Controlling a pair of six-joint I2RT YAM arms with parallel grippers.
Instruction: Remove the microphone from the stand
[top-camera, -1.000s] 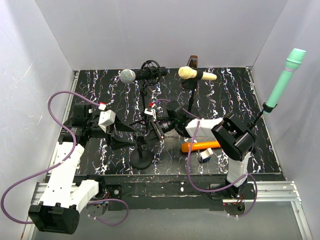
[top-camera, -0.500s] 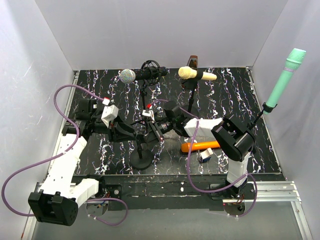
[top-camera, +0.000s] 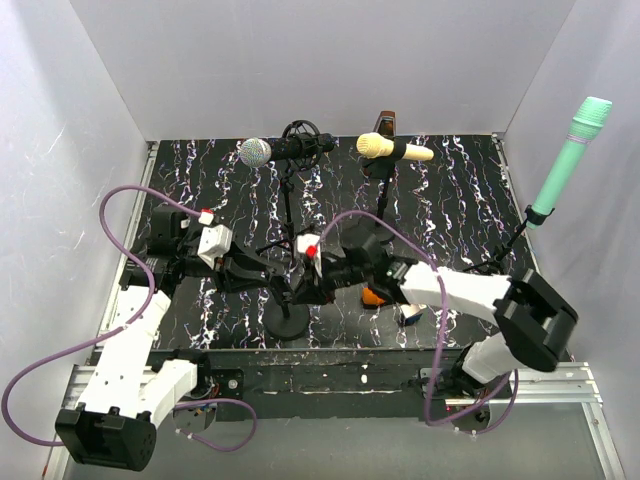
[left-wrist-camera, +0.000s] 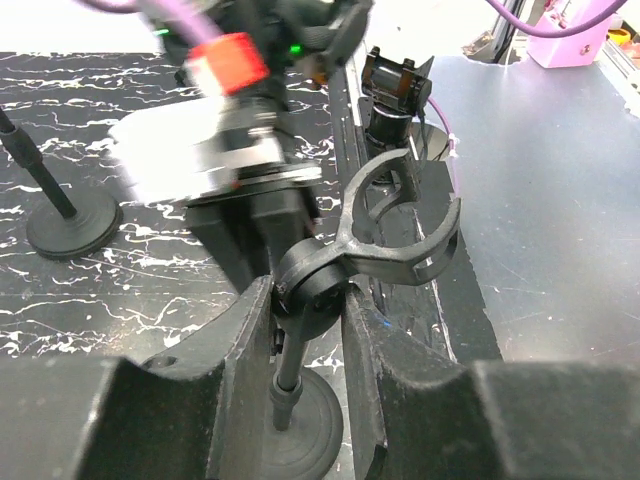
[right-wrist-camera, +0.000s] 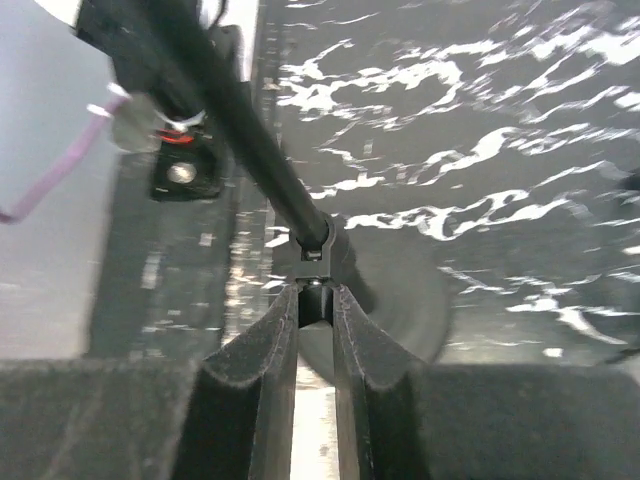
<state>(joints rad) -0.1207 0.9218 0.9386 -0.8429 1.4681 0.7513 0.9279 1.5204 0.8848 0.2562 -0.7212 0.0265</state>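
Black marbled tabletop (top-camera: 450, 200), white walls (top-camera: 300, 60)

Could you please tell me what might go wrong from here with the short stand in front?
1. The left gripper pinches the joint under the clip, the right gripper the pole of the same stand; uneven pulls could tip it.
2. The clip is empty, so nothing can come off here.
3. The right arm's purple cable arcs past the yellow microphone's stand and might snag.

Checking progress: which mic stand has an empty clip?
The near round-base stand, held by the left gripper and right gripper: its clip is empty. The others carry the silver-headed mic, yellow mic and green mic.
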